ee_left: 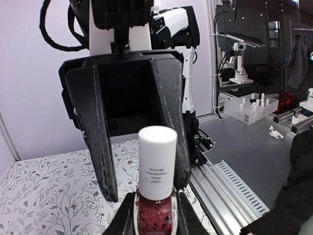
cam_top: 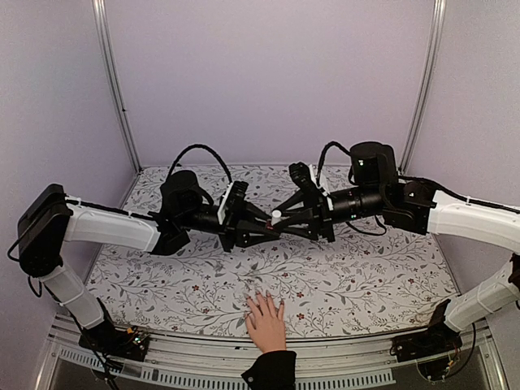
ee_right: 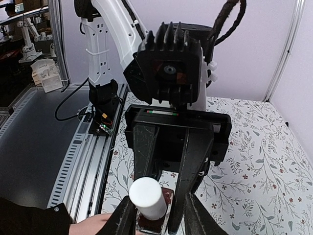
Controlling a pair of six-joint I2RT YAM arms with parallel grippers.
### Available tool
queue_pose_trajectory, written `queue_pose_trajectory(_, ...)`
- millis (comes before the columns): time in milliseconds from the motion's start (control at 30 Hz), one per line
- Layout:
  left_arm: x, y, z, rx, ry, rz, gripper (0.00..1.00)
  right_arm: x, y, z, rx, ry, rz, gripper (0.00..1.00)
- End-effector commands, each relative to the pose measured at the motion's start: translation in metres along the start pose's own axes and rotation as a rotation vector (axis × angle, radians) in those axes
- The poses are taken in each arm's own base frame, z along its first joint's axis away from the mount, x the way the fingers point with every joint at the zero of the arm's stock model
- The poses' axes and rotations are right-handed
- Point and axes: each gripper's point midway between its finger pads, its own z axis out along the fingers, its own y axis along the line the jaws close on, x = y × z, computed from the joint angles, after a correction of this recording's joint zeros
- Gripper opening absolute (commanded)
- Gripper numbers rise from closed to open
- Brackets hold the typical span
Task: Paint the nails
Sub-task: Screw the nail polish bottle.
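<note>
My left hand (ee_left: 155, 224) grips the dark-red bottle (ee_left: 155, 211), reaching level, while my right hand (ee_left: 146, 188), partly open, straddles its white cap (ee_left: 157, 147).

The left arm (cam_top: 114, 227) reaches in over the table (cam_top: 366, 276) from the left and the right arm (cam_top: 471, 219) from the right. They meet above the middle of the table. Between them is a bottle (ee_left: 155, 210), its body clamped between the fingers of the left gripper (cam_top: 262, 226), its cap (ee_left: 157, 161) pointing up. The right gripper's fingers stand on either side of the cap, with a gap showing on one side. A hand (cam_top: 266, 321) lies flat at the table's near edge, in front of and below the bottle, its nails (cam_top: 262, 296) towards the back. Walls (cam_top: 268, 81) stand behind the table and at both sides.
</note>
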Motion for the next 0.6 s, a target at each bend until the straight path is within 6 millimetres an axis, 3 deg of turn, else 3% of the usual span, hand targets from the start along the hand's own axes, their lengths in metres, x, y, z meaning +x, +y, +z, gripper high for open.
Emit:
queue_pose_trajectory(0, -0.011, 0.007, -0.001, -0.006, -0.015, 0.018, 0.0, -0.006, -0.001, 0.001, -0.014, -0.007, -0.014, 0.32)
queue_pose_trajectory(233, -0.013, 0.017, -0.005, -0.064, -0.029, -0.001, 0.0, -0.002, -0.008, 0.002, 0.022, 0.011, -0.007, 0.12)
queue_pose_trajectory(567, -0.013, 0.05, -0.013, -0.262, -0.023, -0.002, 0.0, 0.009, -0.026, 0.009, 0.104, 0.036, 0.036, 0.06)
